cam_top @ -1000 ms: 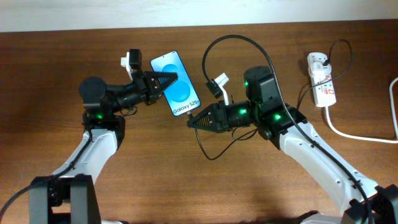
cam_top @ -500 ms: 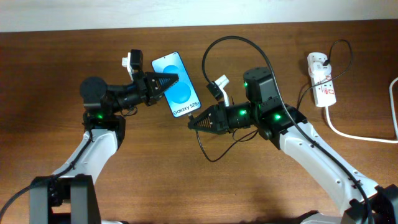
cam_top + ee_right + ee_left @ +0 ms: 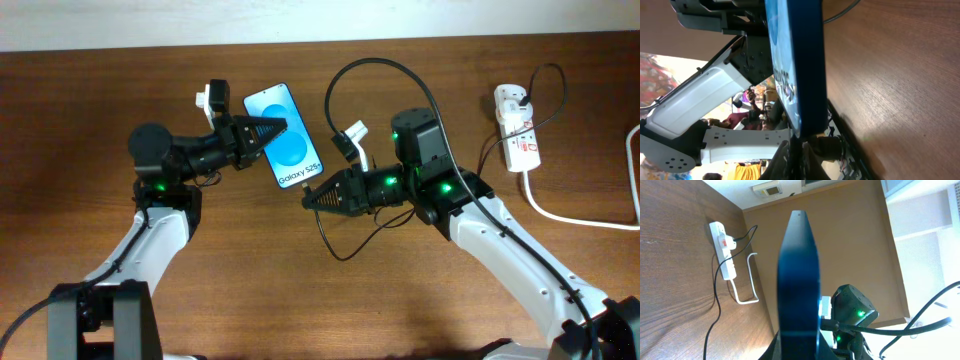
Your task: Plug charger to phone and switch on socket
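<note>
The phone, blue screen up, is tilted off the table with my left gripper shut on its front and back. In the left wrist view the phone stands edge-on between the jaws of that gripper. My right gripper is shut on the charger's connector tip, which sits at the phone's lower end. The right wrist view shows the phone directly ahead of this gripper, the tip hidden between the fingers. The charger cable loops back under the right arm toward the socket.
The socket lies at the table's right rear with a white adapter plugged in, and its thick white cord trails off to the right. The socket and black cable also show in the left wrist view. Slack cable curls beneath the right gripper.
The phone and left gripper have stayed still. The right gripper has stayed at the phone's lower end.
</note>
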### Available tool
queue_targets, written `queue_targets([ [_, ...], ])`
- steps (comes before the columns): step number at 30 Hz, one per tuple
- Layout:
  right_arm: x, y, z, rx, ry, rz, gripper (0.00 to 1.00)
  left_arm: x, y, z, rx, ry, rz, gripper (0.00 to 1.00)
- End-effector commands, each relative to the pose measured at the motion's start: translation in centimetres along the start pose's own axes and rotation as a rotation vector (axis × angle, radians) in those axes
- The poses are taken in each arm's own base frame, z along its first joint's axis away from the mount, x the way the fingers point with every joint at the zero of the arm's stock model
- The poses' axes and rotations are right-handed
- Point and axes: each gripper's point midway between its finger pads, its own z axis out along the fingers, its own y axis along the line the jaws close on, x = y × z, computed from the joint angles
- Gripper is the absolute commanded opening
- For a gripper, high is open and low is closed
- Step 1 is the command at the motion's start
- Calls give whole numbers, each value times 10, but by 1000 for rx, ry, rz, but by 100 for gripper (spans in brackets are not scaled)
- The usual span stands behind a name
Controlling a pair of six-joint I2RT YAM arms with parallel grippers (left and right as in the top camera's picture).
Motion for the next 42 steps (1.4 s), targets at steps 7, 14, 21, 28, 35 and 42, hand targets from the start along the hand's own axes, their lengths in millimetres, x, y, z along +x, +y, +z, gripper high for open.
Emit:
queue_targets([
  [7, 0, 7, -1, -21, 9, -38, 4, -4, -9, 0, 10, -9, 20, 0],
  [14, -4, 10, -1, -26, -4, -87, 4, -3, -9, 0, 11, -6, 20, 0],
  [21, 2, 4, 0, -9, 11, -28, 4, -3, -9, 0, 10, -7, 20, 0],
  [28, 0, 5, 0, -13, 5, -47, 4, -3, -9, 0, 11, -6, 20, 0],
  [35, -2, 5, 0, -8, -2, -50, 4, -3, -9, 0, 11, -6, 20, 0],
  [42, -5, 6, -1, -6, -15, -70, 4, 0, -9, 0, 12, 11, 20, 0],
])
